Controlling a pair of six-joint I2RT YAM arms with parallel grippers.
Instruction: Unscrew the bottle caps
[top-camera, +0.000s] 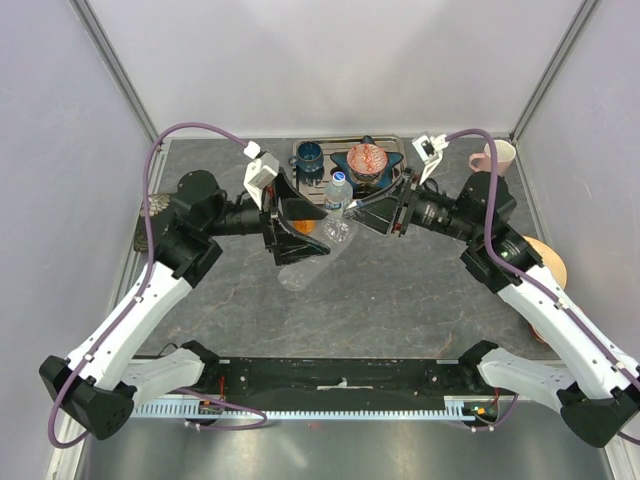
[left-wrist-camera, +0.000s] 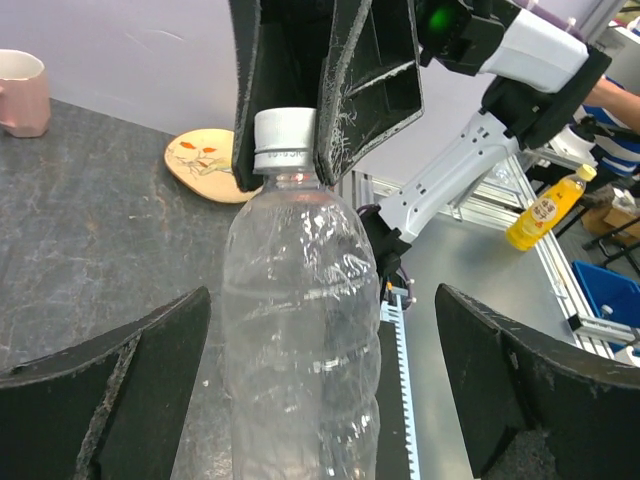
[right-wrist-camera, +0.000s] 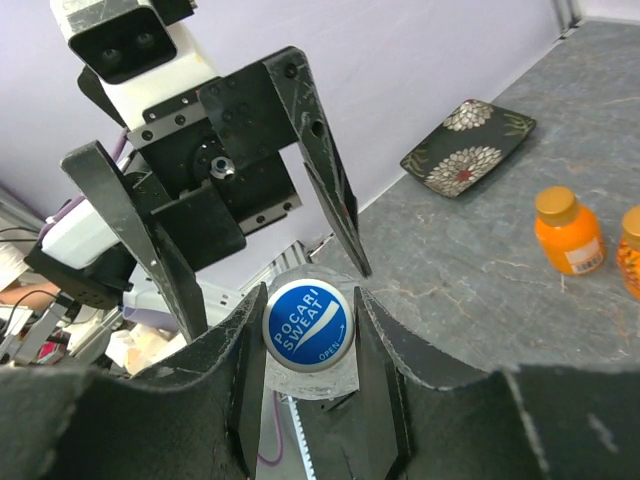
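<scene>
- The cap (right-wrist-camera: 308, 326) is blue on top with white words. It sits on the neck of a clear bottle (left-wrist-camera: 300, 330).
- The bottle is in the middle of the top view, between the two arms. It has no label.
- The right fingers (right-wrist-camera: 380, 380) pinch the cap, one on each side.
- The left fingers (left-wrist-camera: 110, 380) are spread wide. One is on each side of the bottle's body, and neither touches it.
- The bottle is held up clear of the desk (top-camera: 400, 300).
- A second bottle (top-camera: 339, 192) with a blue and white label stands just above it in the top view.
- Two orange bottles (right-wrist-camera: 570, 230) with orange caps on stand at the right edge of the right wrist view.
- A flower plate (right-wrist-camera: 470, 145) lies above them.
- A blue mug (top-camera: 308, 155) is at the top middle of the top view.
- A pink mug (left-wrist-camera: 20, 90) is at the upper left of the left wrist view, near an orange plate (left-wrist-camera: 205, 160).
</scene>
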